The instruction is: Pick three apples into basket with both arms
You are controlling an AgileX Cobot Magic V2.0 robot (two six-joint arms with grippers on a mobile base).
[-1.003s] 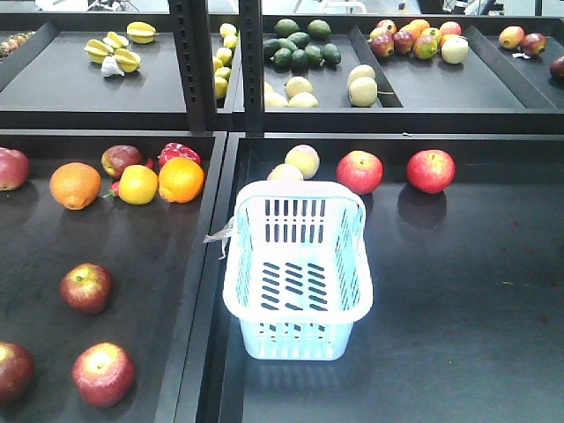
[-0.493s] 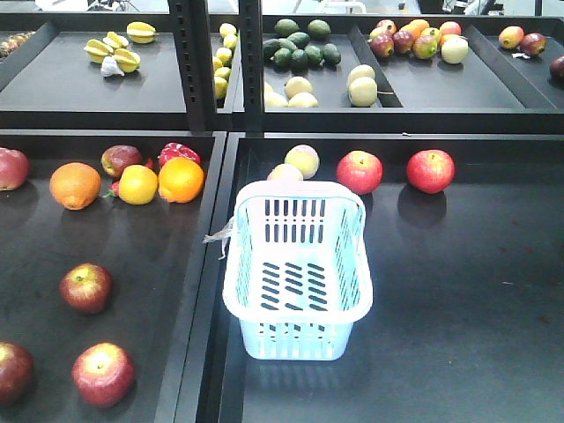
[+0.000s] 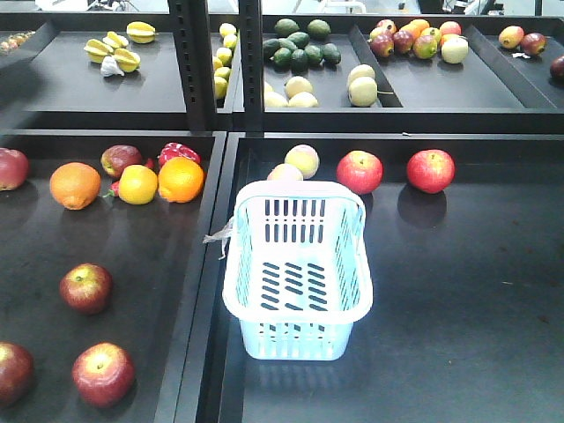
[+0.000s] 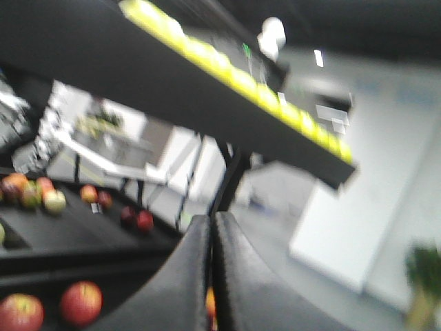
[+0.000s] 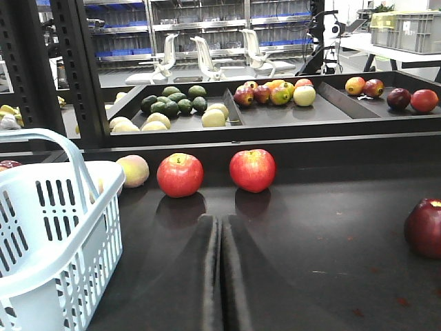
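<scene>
The three dark red apples [image 3: 85, 288] are found in the front half of the left tray [image 3: 150, 291], spread well apart: one mid-tray, one [image 3: 103, 374] nearer the front, one [image 3: 13, 372] cut off by the frame edge. All three are outside the basket [image 3: 297, 342]. It is parked in the right tray [image 3: 458, 291], tight against that tray's left wall.

Behind the basket, a couple of pale fruit [image 3: 302, 160] and two brighter red apples [image 3: 359, 172] are lined up along the back wall. Oranges [image 3: 75, 185] are set at the back of the left tray.

Only a dark blur of the left arm is caught in the front view, at the upper left edge. In the blurry left wrist view, the left gripper [image 4: 210, 219] is seen with fingers pressed together and nothing pinched. The right gripper [image 5: 220, 219] is likewise closed up on nothing, held low over the right tray, with the basket off to its left.
</scene>
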